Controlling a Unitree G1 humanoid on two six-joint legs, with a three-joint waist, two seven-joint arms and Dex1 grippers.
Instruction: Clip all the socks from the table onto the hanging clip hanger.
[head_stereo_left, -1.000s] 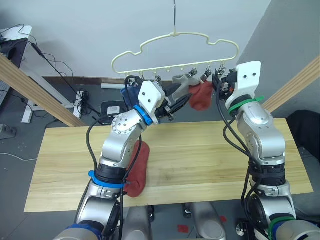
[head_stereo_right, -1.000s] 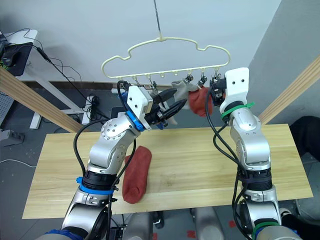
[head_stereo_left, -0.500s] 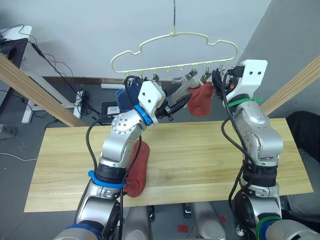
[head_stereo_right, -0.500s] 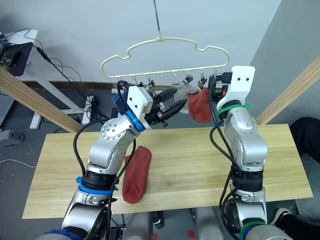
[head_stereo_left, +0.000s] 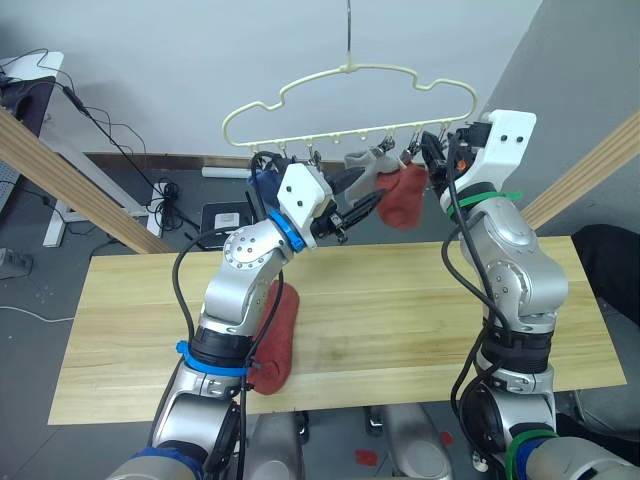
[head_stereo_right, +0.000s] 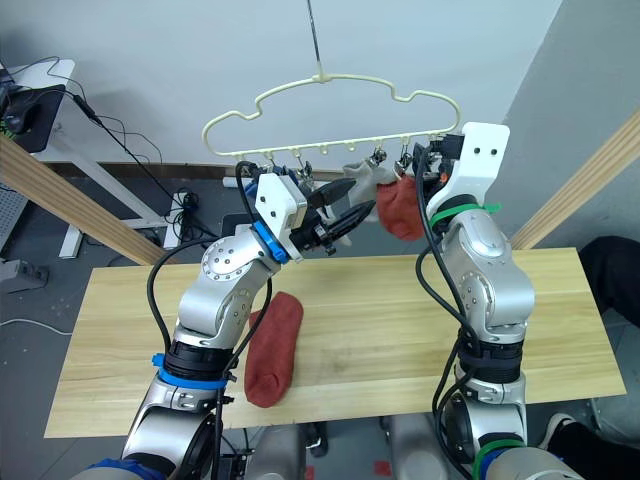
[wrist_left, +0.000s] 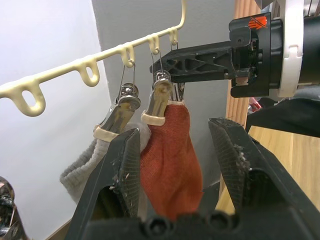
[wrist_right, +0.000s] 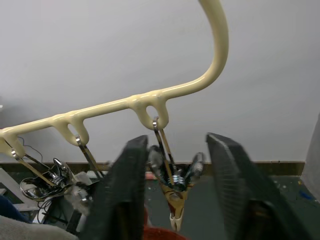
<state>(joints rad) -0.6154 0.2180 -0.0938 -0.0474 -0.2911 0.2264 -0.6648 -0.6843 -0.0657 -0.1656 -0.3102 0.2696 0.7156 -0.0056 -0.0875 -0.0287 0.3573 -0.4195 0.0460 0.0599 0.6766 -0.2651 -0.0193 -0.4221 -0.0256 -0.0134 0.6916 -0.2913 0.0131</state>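
Clip hanger (head_stereo_left: 350, 85): rust sock (wrist_left: 170, 150) clipped, hanging. Left claw (wrist_left: 172, 145) wide around it; withdraw straight, no snag. Right claw (wrist_right: 172, 165) wide astride end clip (wrist_right: 172, 197). Second rust sock (head_stereo_right: 275, 345) on bench (head_stereo_right: 400, 320).

Cream-yellow wavy clip hanger (head_stereo_left: 350, 90) carries clipped rust-red (head_stereo_left: 403, 195), grey (wrist_left: 82, 167) and blue (head_stereo_left: 263, 185) knit socks; second rust-red sock (head_stereo_left: 275, 335) lies flat on light wooden plank table (head_stereo_left: 400, 310), at 7 o'clock.

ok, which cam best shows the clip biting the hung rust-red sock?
Left wrist view: the metal clip grips the top edge of the rust-red knit sock up close. The eye views show that sock small, between both arms; the right wrist view shows a sliver.
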